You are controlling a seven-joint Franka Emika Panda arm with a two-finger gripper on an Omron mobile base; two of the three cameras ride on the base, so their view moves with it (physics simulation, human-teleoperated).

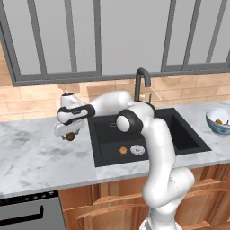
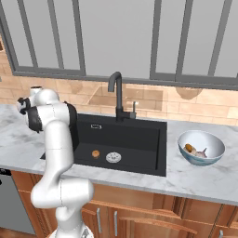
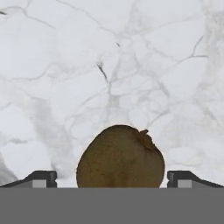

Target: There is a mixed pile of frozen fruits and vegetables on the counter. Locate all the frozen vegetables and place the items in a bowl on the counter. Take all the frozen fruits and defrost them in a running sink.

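- Gripper (image 1: 68,134), left of the sink on the counter (image 1: 31,157), points straight down; fingers spread wide on either side of the dark olive-brown ball (image 1: 70,136), not pressing it.
- Hand view: the ball (image 3: 120,156) sits between the two fingertips (image 3: 41,178), a gap on each side. Slightly egg-shaped, with a small stem nub at upper right; long axis roughly follows the nub direction. It rests on bare marble, nearer the back wall than the counter's front edge.
- Sink (image 1: 148,152): orange ball (image 1: 123,151) lies on the basin floor just left of the silver drain (image 1: 137,149). Black faucet (image 1: 142,83) stands at the back rim; whether water runs, I cannot tell.
- Bowl (image 2: 218,153) at the counter's right end holds the brown mushroom (image 2: 189,148) and the pale bulb (image 2: 201,152), touching or nearly so.
- The arm's elbow hangs over the sink's left half.
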